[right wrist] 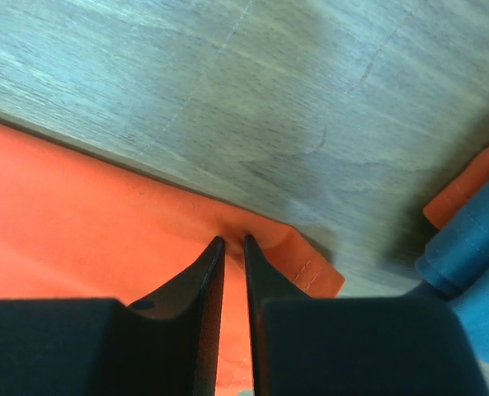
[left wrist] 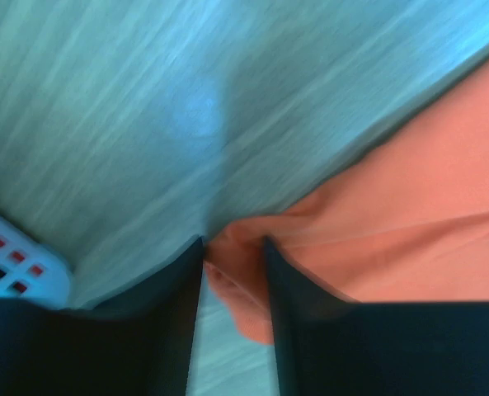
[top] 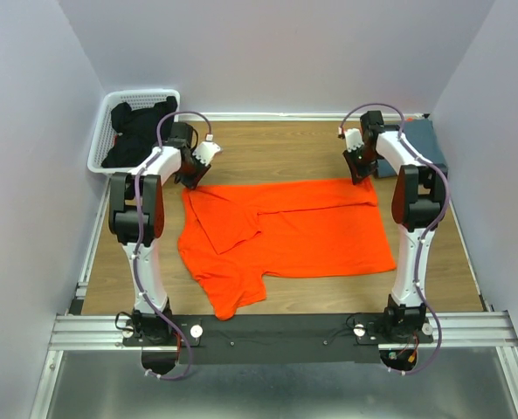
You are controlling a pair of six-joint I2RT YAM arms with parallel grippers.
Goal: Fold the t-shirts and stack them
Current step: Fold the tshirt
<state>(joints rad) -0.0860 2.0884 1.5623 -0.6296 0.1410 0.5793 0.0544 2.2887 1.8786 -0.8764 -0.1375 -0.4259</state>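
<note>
- From above: shows the orange t-shirt (top: 311,236) spread flat in the middle of the table (top: 276,144). Long axis left to right, collar and sleeves toward the left arm, hem toward the right, one sleeve already turned in over the chest.
- Places the left gripper (top: 193,177) at the far-left corner of that shirt and the right gripper (top: 360,173) at the far-right corner. Puts each arm nearest its own end, both on the far long edge.
- Also shows the blue-grey t-shirt (top: 420,140) folded at the far right, well apart from the left arm, and a white basket (top: 101,155) holding dark cloth at the far left.
- Left wrist, blurred: catches the left gripper (left wrist: 234,243) part-way apart, fingers (left wrist: 174,305) straddling a bunched edge of the orange t-shirt (left wrist: 409,190). Cannot tell whether pinched or merely bracketed. Puts the rest of the shirt to the right of the fingers, bare wood ahead, a basket (left wrist: 13,260) corner at the left.
- Right wrist: shows the right gripper (right wrist: 232,239) drawn almost together, seemingly nipping the far edge of the orange t-shirt (right wrist: 79,206) just inside the hem corner. Leaves the cloth running off to the left and the blue-grey t-shirt (right wrist: 475,256) near on the right.
- Judged from this: probably a fold of the far long edge toward the near one. Calls for both corners lifted level and carried straight back across the short axis. Worth confirming the left pinch first.
</note>
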